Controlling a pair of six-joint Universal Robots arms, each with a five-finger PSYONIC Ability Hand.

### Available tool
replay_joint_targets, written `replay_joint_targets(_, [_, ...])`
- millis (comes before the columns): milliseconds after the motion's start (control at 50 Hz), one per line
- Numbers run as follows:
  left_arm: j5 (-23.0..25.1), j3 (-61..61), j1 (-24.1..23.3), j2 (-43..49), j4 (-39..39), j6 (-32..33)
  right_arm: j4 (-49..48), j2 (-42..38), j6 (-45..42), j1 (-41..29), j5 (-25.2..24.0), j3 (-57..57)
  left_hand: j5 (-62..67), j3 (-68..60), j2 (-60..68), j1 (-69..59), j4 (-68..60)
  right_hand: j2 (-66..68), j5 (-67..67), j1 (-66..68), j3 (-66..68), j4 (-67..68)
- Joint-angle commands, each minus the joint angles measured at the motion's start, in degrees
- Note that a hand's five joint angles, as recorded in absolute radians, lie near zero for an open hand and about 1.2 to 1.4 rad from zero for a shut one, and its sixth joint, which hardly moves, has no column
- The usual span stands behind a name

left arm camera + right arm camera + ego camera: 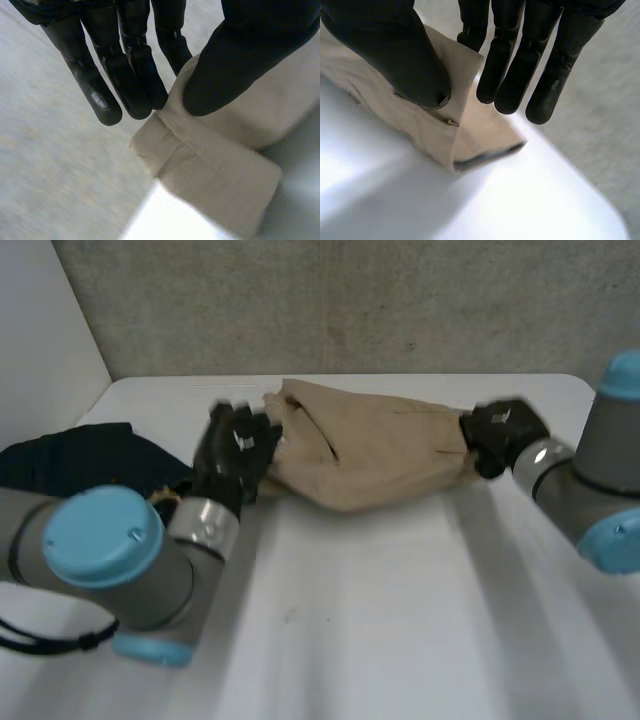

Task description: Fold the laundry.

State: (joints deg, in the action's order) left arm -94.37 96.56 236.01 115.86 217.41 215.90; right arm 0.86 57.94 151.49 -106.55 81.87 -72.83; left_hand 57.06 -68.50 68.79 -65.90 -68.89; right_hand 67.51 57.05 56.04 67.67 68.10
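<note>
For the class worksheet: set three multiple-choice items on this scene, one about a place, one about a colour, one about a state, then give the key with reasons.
1. Where is the dark garment? A in the right hand; B beside the left arm; C mid-table.
2. Colour of the held cloth? A tan; B red; C green.
3. The left hand is: A hovering apart; B flat on the table; C pinching the cloth.
B: it lies by that arm. A: the head view shows tan. C: thumb and fingers clamp one end.
</note>
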Motion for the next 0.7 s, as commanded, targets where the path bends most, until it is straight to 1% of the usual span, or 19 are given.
replay_joint_targets(20, [-11.78,3.63,-2.48,-2.30,-17.08,-0.13,4.30,1.38,-10.24,0.28,-0.48,-9.07,12.94,-11.50,11.21,-14.10,-11.11,12.49,12.95,23.96,12.33,11.90])
replay_joint_targets(40, [-13.80,4.68,-3.01,-4.22,-20.93,-0.74,5.45,2.26,-11.21,0.37,-0.57,-9.87,12.94,-11.50,11.21,-14.10,-11.11,12.49,12.95,23.96,12.33,11.90])
replay_joint_targets(60, [-14.43,5.13,-3.36,-5.20,-22.71,-1.01,6.51,3.48,-12.26,0.37,-0.66,-10.57,12.94,-11.50,11.21,-14.10,-11.11,12.49,12.95,23.96,12.33,11.90])
replay_joint_targets(120, [-14.70,7.05,-5.64,-7.66,-28.68,-1.71,11.17,8.76,-15.34,0.64,-0.92,-13.30,12.94,-11.50,11.21,-14.10,-11.11,12.49,12.95,23.96,12.33,11.90])
replay_joint_targets(240, [-14.96,9.79,-10.48,-10.48,-35.38,-2.33,18.55,15.27,-20.00,3.18,-1.89,-18.31,12.94,-11.50,11.21,-14.10,-11.11,12.49,12.95,23.96,12.33,11.90])
replay_joint_targets(260, [-14.96,9.96,-11.09,-10.83,-36.25,-2.59,20.91,16.67,-22.10,3.79,-2.32,-20.32,12.94,-11.50,11.21,-14.10,-11.11,12.49,12.95,23.96,12.33,11.90])
replay_joint_targets(340, [-14.88,10.32,-14.95,-12.23,-42.83,-6.00,26.10,20.01,-28.60,5.37,-3.47,-25.68,12.94,-11.50,11.21,-14.10,-11.11,12.49,12.95,23.96,12.33,11.90])
replay_joint_targets(380, [-14.70,10.23,-15.58,-12.59,-43.73,-6.81,27.17,21.07,-30.63,6.69,-3.47,-27.62,12.94,-11.50,11.21,-14.10,-11.11,12.49,12.95,23.96,12.33,11.90])
replay_joint_targets(400, [-14.70,9.53,-16.71,-13.72,-45.39,-9.25,27.00,21.95,-31.77,7.57,-3.91,-29.11,-1.86,3.30,-3.59,0.70,3.69,12.49,12.95,23.96,12.33,11.90])
replay_joint_targets(420, [-14.79,9.09,-16.90,-14.34,-45.84,-9.88,26.65,22.30,-31.96,7.93,-4.26,-29.65,-15.33,16.77,-17.06,14.17,17.16,12.49,12.95,23.96,12.33,11.90])
replay_joint_targets(440, [-14.87,8.65,-16.81,-14.87,-46.02,-10.24,26.21,22.65,-31.96,8.11,-4.87,-30.18,-23.79,25.23,-25.52,22.63,25.62,12.49,12.95,23.96,12.33,11.90])
replay_joint_targets(480, [-14.88,7.86,-16.55,-15.84,-46.02,-10.59,23.94,23.09,-31.53,8.28,-6.97,-31.23,-24.04,25.48,-25.78,22.88,25.87,12.49,12.95,23.96,12.33,11.90])
replay_joint_targets(500, [-14.79,7.25,-15.76,-16.71,-45.85,-10.76,22.97,23.18,-31.09,8.28,-7.60,-31.41,-26.71,28.15,-28.44,25.55,28.54,12.49,12.95,23.96,12.33,11.90])
replay_joint_targets(540, [-14.88,6.63,-14.36,-17.16,-45.58,-10.68,20.94,23.27,-29.51,8.28,-8.65,-31.76,-36.60,38.04,-38.34,35.44,38.43,12.49,12.95,23.96,12.33,11.90])
replay_joint_targets(560, [-14.88,6.28,-13.48,-17.33,-45.49,-10.50,18.41,23.36,-26.54,8.20,-9.61,-31.85,-42.32,43.76,-44.05,41.16,44.15,-3.94,-3.48,7.54,-4.10,-4.53])
replay_joint_targets(580, [-14.88,5.84,-11.90,-17.42,-45.32,-10.33,17.43,23.36,-25.12,8.20,-9.88,-31.85,-46.37,47.81,-48.11,45.21,48.20,-10.93,-10.47,0.54,-11.09,-11.52])
replay_joint_targets(620, [-14.70,5.31,-10.75,-17.51,-45.32,-10.33,14.88,23.71,-21.34,8.20,-10.67,-32.03,-46.08,47.52,-47.81,44.92,47.91,-25.40,-24.94,-13.93,-25.56,-25.99])
replay_joint_targets(640, [-14.61,5.05,-10.31,-17.51,-45.32,-10.41,12.70,23.97,-17.67,8.20,-11.55,-32.03,-46.24,47.68,-47.98,45.08,48.07,-36.63,-36.16,-25.15,-36.79,-37.22])
replay_joint_targets(700, [-14.52,3.99,-9.43,-17.51,-45.32,-10.33,10.04,24.06,-12.47,8.20,-12.96,-32.29,-46.91,48.35,-48.65,45.75,48.74,-42.78,-42.32,-31.31,-42.94,-43.38])
